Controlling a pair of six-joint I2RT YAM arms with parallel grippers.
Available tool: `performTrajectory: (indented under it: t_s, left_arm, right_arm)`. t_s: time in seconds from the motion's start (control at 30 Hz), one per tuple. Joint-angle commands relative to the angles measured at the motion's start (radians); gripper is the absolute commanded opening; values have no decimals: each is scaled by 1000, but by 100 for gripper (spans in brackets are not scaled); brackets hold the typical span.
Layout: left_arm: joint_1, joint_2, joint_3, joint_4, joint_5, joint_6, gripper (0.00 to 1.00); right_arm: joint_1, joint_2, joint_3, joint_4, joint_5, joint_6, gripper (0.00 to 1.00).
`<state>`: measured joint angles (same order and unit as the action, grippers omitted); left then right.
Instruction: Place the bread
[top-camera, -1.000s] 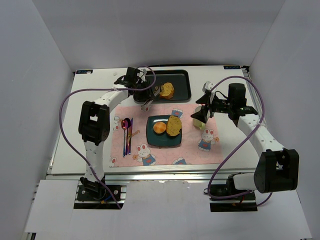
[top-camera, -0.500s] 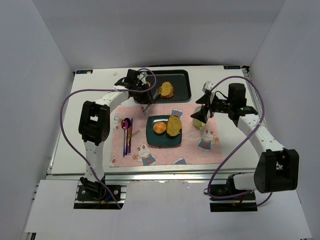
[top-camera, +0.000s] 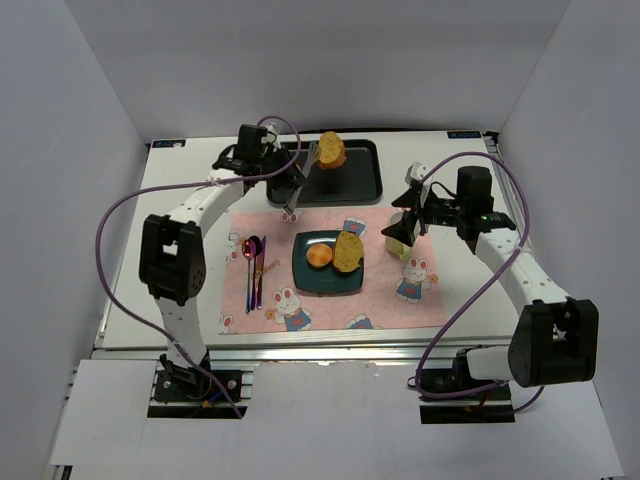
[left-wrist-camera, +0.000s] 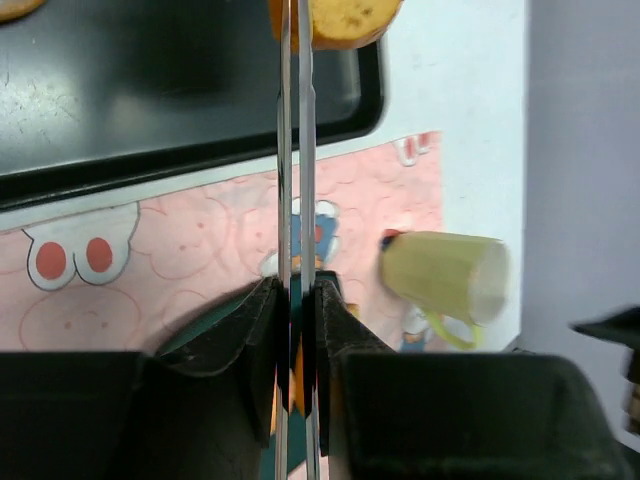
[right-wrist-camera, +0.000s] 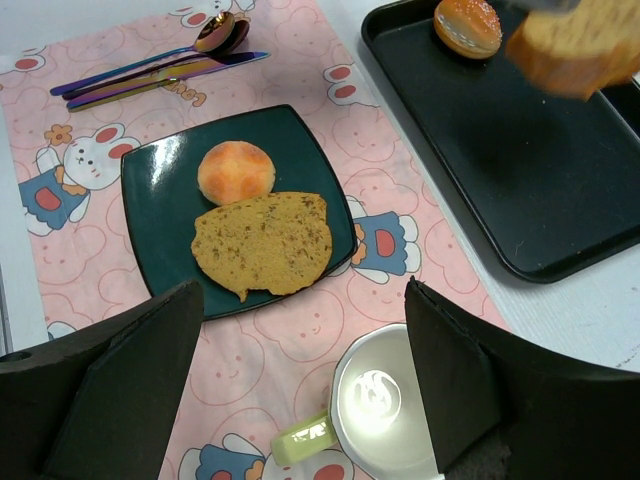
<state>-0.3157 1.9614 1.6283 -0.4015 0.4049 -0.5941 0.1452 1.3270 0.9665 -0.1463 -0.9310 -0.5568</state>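
Lifted since a second ago: bread (top-camera: 331, 150), a golden-brown chunk, over the tray's (top-camera: 365, 182) far edge, pinched in tongs (left-wrist-camera: 292, 150) that my left claw (left-wrist-camera: 298, 292) clamps; long axis unclear. Right claw (right-wrist-camera: 302, 290) gapes.

A mat (top-camera: 300, 310) lies mid-worktop (top-camera: 395, 150), with a tray (top-camera: 365, 180) behind it. At the mat's centre sits a plate (top-camera: 305, 275), carrying a bun (top-camera: 319, 256) on the left and a slice (top-camera: 348, 251) just beside it on the right. Cutlery (top-camera: 254, 268) lies on the mat left of the plate, and a cup (right-wrist-camera: 385, 400) stands on it to the right. A second bun (right-wrist-camera: 467, 27) lies in the tray, and tongs (left-wrist-camera: 296, 200) hold another piece (top-camera: 331, 151) above it.
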Motion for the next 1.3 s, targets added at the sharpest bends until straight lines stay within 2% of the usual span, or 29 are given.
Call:
performTrajectory:
  t_s: [0.0, 0.07, 0.2, 0.33, 0.53, 0.7, 0.8, 0.83, 0.93, 1.2, 1.27]
  left_arm:
    - [7, -181, -42, 40, 34, -24, 1]
    - [7, -245, -108, 33, 43, -23, 1]
    - [-6, -452, -383, 24, 75, -39, 0]
    - [-46, -642, -549, -40, 103, -67, 0]
    - [-118, -840, -668, -141, 77, -119, 0]
    - [-135, -854, -677, -218, 66, -92, 0]
    - [-144, -852, -685, -240, 55, -78, 5]
    - [-145, -845, -686, -244, 52, -72, 10]
    - [-155, -826, -685, -258, 37, -50, 14]
    - [-171, -768, -657, -266, 12, -23, 38]
    - [-172, -769, -651, -270, 11, -18, 40]
  right_arm:
    - [-4, -35, 6, 24, -23, -2, 86]
    - [-4, -38, 8, 22, -19, -5, 86]
    - [-6, -38, 2, 22, -19, -6, 86]
    - [-6, -32, 5, 16, -25, -3, 86]
    - [-6, -9, 29, -6, -37, -6, 86]
    - [-6, -3, 43, -10, -45, 0, 86]
    - [-6, -8, 41, -12, -45, 1, 86]
    - [-6, -11, 40, -12, -45, 3, 86]
    - [-6, -18, 34, -10, -42, 8, 86]
    - [-6, -40, 8, -10, -29, 8, 86]
    - [-4, -41, 5, -9, -29, 9, 86]
